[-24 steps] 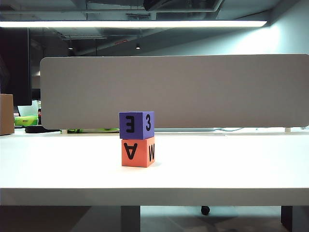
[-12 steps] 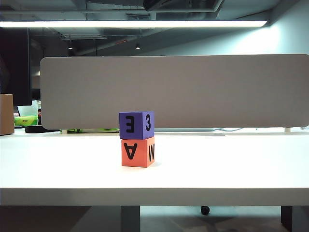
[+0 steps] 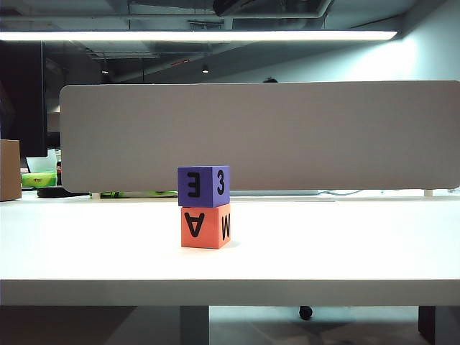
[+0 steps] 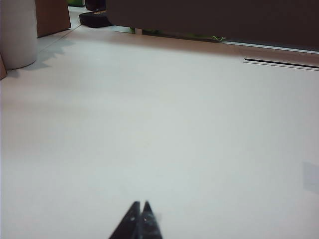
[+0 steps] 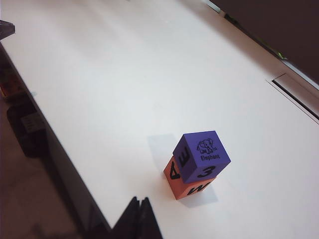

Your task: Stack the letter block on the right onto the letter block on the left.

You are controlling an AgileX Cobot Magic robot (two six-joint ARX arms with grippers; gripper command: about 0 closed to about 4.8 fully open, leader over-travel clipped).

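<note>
A purple letter block [image 3: 203,186] marked E and 3 rests squarely on an orange letter block [image 3: 205,226] marked A and M, near the middle of the white table [image 3: 345,244]. From the right wrist view the purple block [image 5: 201,156] shows an elephant picture on top, with the orange block [image 5: 185,185] under it. My right gripper [image 5: 139,201] hovers high above the table's near edge, shut and empty, well clear of the stack. My left gripper [image 4: 140,204] is shut and empty, low over bare table, with no block in its view. Neither gripper shows in the exterior view.
A long grey divider panel [image 3: 259,136] stands along the table's far edge. A brown box [image 3: 9,169] sits at the far left. In the left wrist view a white cylinder [image 4: 18,33] and a brown box [image 4: 52,15] stand at the far corner.
The stacked blocks have not moved. A dark shape now peeks above the divider's top edge.
</note>
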